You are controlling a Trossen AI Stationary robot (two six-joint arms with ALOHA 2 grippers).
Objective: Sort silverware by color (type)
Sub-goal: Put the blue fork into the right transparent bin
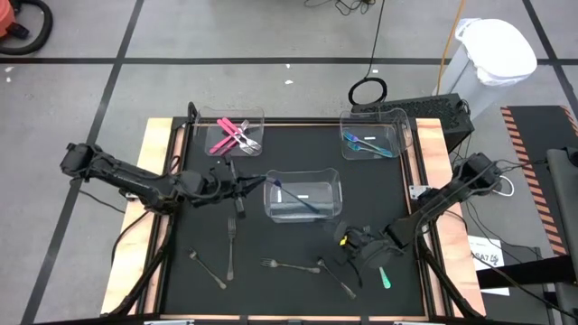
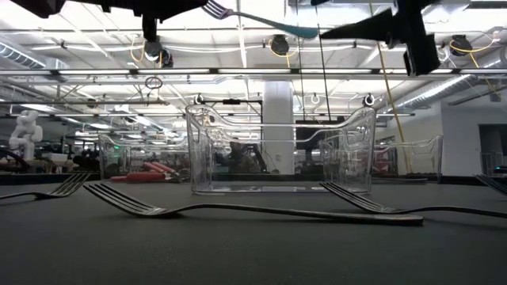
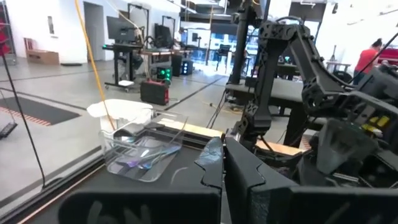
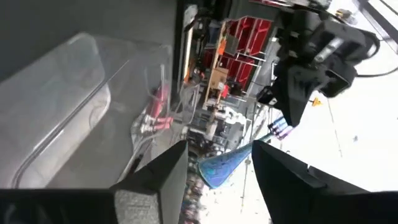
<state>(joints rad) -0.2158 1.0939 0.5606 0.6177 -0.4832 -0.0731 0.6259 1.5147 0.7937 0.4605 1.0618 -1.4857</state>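
A blue-teal fork (image 1: 298,200) hangs in the air over the clear middle bin (image 1: 336,206), with my left gripper (image 1: 257,184) shut on its head end. In the low view the fork (image 2: 261,21) lies nearly level, high above the table. My right gripper (image 4: 221,180) is open, and its fingers stand on either side of the fork's broad handle end (image 4: 225,163). In the high view my right gripper (image 1: 341,236) is to the right of the middle bin and nearer the front edge. Pink silverware (image 1: 235,137) lies in the far left bin and blue pieces (image 1: 366,143) in the far right bin. My left gripper holds the fork by its head end (image 4: 281,129), pinched between its shut fingers, which come level from the table's left. The fork sticks out beyond the fingertips toward my right gripper. It is lifted clear and nearly level, and the exact spot of contact is hidden by the fingers.
Several grey forks lie on the black mat near the front edge (image 1: 231,244) (image 1: 206,269) (image 1: 289,266) (image 1: 339,278). A teal piece (image 1: 386,278) lies beside my right arm. A white bin (image 1: 495,50) stands beyond the table's far right corner.
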